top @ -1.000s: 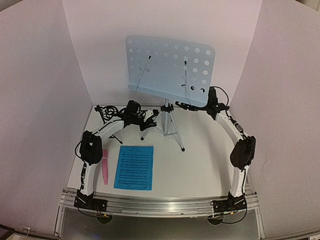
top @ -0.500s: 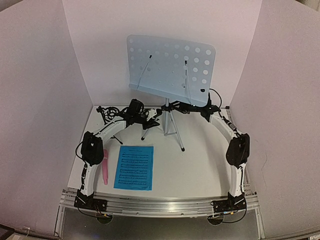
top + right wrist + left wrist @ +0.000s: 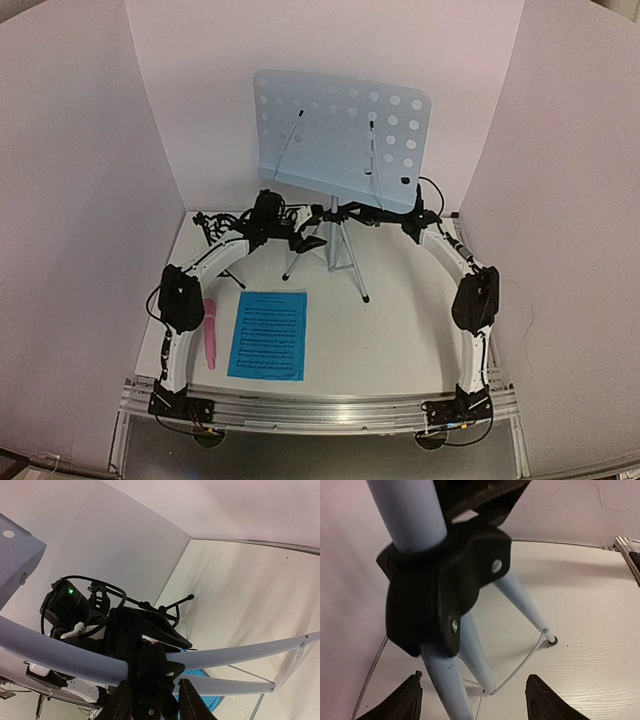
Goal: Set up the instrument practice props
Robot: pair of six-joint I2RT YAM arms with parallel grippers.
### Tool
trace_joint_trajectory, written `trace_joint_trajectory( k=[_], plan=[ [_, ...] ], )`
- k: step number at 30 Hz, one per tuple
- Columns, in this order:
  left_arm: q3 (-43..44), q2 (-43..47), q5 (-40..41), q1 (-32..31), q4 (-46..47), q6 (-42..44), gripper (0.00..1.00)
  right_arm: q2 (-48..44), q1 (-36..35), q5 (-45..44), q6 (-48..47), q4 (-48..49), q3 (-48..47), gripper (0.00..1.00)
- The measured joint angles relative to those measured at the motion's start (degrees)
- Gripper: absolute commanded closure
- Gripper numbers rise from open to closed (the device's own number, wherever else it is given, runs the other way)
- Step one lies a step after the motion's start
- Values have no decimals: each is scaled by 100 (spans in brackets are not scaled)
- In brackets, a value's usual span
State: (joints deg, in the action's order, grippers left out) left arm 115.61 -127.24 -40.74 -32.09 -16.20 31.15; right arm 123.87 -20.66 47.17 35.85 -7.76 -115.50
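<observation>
While left jaws gape, music stand (image 3: 412, 515) leg between, right jaws gripping hub (image 3: 155, 680).

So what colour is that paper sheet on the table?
The paper sheet is bright blue with black staves, clearest in the top external view.

**White tabletop with four props on it**

The pale, wood-grained tabletop (image 3: 400, 330) carries the music stand (image 3: 351, 265) near its back middle, upright on three slim, spread legs. The bright-blue sheet music (image 3: 268, 335) lies flat at the near left. The pink microphone (image 3: 211, 335) lies just beside its left edge, roughly parallel and not touching. The small black tripod (image 3: 210, 222) sits in the far left corner. An aluminium rail (image 3: 320, 410) runs along the near edge.
</observation>
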Motion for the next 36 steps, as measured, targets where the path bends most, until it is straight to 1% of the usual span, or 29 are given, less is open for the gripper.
trace_joint_trajectory(
  k=[2,5,9,12,17,22,27,36],
  plan=[
    [83,11,-35,-12,135,-182,30,41,8,88,11,34,-9,78],
    [139,11,-56,-33,277,-348,33,78,31,146,1,44,-33,82],
    [169,10,-62,-51,304,-525,45,98,51,219,-118,36,-33,93],
    [290,7,-67,-57,273,-585,56,127,76,384,-272,65,-33,99],
    [368,3,-59,-60,267,-515,76,267,107,738,-293,87,-183,100],
    [393,-63,37,-45,262,-430,88,323,122,791,52,173,-183,100],
    [468,-110,66,-42,158,-542,99,220,126,696,800,471,96,100],
    [555,-153,62,-31,96,-655,100,59,100,438,3247,661,415,100]
  ],
)
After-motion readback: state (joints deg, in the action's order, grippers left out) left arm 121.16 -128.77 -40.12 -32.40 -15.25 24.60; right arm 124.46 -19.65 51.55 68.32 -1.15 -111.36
